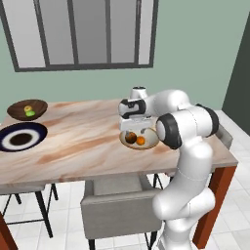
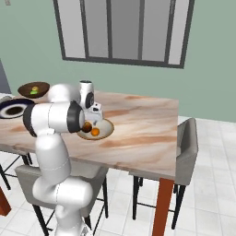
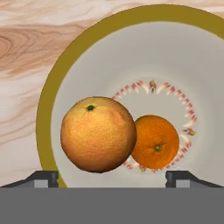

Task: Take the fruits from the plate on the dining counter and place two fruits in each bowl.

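The white arm's two-finger gripper (image 1: 135, 131) hangs directly over the small cream-beige bowl with an olive rim (image 1: 152, 142), which sits on the long pink-beige marble-patterned dining counter (image 1: 88, 141) toward the robot's side; in the hand view its two dark fingertips (image 3: 41, 178) stand wide apart at either edge of the picture, clamping nothing. Between and beyond them lie the two orange round fruits, the larger orange fruit (image 3: 98, 134) touching the smaller orange fruit (image 3: 156, 142), both resting inside the bowl on its white floor ringed with small red marks. From the base views the fruits are partly covered by the gripper and the arm's wrist, and the bowl's left rim is cut off by the elbow in the right base view. Far off at the counter's other end sits the wide dark brown wooden bowl (image 1: 15, 113) holding a green round fruit (image 1: 31, 113) and a yellow round fruit (image 1: 28, 108), small and hard to separate. Just beside it lies the flat dark navy plate with a white ring (image 1: 34, 138), its left edge cropped
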Available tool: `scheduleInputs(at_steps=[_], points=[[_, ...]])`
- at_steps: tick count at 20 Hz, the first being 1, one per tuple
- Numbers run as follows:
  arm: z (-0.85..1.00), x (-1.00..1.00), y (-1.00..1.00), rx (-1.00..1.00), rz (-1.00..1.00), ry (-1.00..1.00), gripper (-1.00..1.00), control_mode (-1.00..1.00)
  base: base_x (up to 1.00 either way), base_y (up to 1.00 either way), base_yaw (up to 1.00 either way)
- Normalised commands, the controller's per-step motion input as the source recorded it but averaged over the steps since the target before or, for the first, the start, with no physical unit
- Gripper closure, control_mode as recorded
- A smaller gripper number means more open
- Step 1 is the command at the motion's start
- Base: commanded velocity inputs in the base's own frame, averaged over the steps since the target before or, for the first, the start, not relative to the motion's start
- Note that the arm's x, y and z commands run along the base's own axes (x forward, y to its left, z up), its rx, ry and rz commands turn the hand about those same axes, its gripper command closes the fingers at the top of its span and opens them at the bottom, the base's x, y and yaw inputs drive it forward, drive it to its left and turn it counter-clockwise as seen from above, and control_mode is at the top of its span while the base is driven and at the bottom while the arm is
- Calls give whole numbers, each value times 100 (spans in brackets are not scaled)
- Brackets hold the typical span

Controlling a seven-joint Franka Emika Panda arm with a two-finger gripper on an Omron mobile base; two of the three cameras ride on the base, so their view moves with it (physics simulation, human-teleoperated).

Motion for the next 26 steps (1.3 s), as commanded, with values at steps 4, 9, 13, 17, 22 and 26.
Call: scheduleInputs(at_steps=[4,9,13,17,22,26], points=[[40,-9,0,0,0,0,-100,-100,0,0,0],[53,-81,-6,4,0,0,-100,-100,0,0,0],[35,-100,-4,3,0,-2,-100,-100,0,0,0],[14,-100,-2,0,0,-4,-100,-100,0,0,0],[0,-100,-7,0,0,-7,-100,-100,0,0,0],[0,-99,-15,0,0,-9,-100,-100,0,0,0]])
